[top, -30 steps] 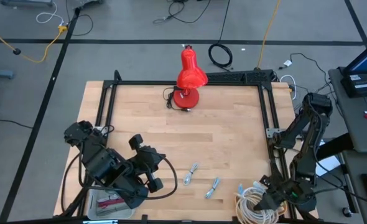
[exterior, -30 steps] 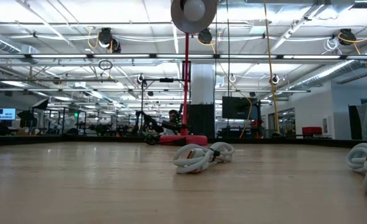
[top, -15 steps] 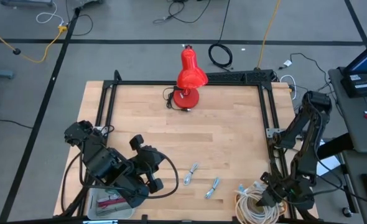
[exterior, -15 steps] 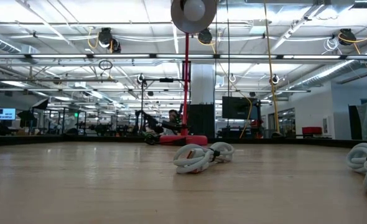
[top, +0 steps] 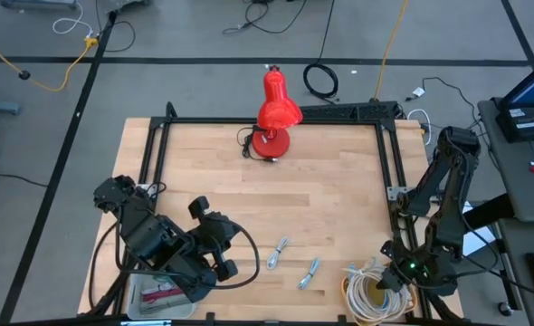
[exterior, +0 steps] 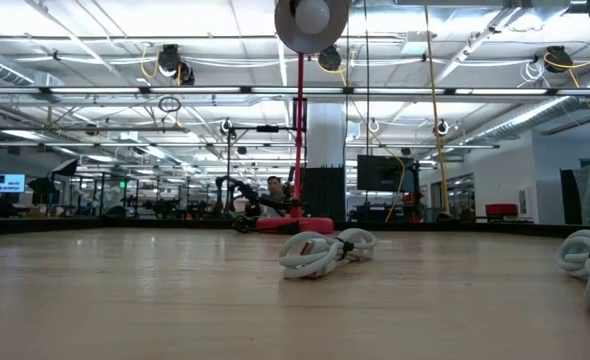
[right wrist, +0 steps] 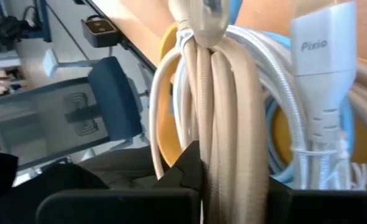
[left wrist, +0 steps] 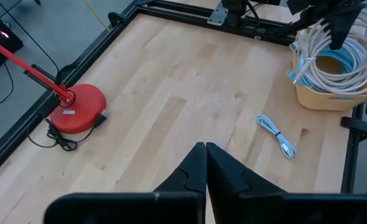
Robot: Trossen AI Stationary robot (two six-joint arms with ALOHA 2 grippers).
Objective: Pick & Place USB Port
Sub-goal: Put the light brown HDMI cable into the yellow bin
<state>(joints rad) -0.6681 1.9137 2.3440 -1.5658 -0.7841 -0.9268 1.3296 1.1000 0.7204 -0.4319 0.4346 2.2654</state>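
Note:
Two small coiled USB cables lie flat on the wood, one (top: pixel 278 254) (exterior: pixel 323 251) and one (top: pixel 309 272) (left wrist: pixel 276 133). A yellow basket (top: pixel 351 306) (left wrist: pixel 325 99) at the table's near right corner holds several white and beige cable bundles. My right gripper (top: pixel 391 276) (right wrist: pixel 233 177) hangs over this basket, shut on a beige cable bundle (right wrist: pixel 218 106); a white Pixio cable (right wrist: pixel 322 74) sits beside it. My left gripper (top: pixel 224 264) (left wrist: pixel 206 163) is shut on nothing, above the table's near left part. My right gripper pinches the beige cable bundle (right wrist: pixel 219 146) between its two fingers (right wrist: pixel 188 167), by one thin strand at most, below the tie that binds it (right wrist: pixel 193 40). The fingers lie along the strands. It comes from above the basket; whether the bundle is lifted clear does not show.
A red desk lamp (top: pixel 276 113) (exterior: pixel 300 150) stands with its round base (left wrist: pixel 79 109) near the far edge, its black cord beside it. A black frame (top: pixel 158 145) runs round the table. A grey tray (top: pixel 154 297) sits at the near left corner.
My right gripper has shifted a little toward the table's far edge over the basket, and the arm's upper part has swung with it. The cables in the basket have shifted, showing as an open ring now.

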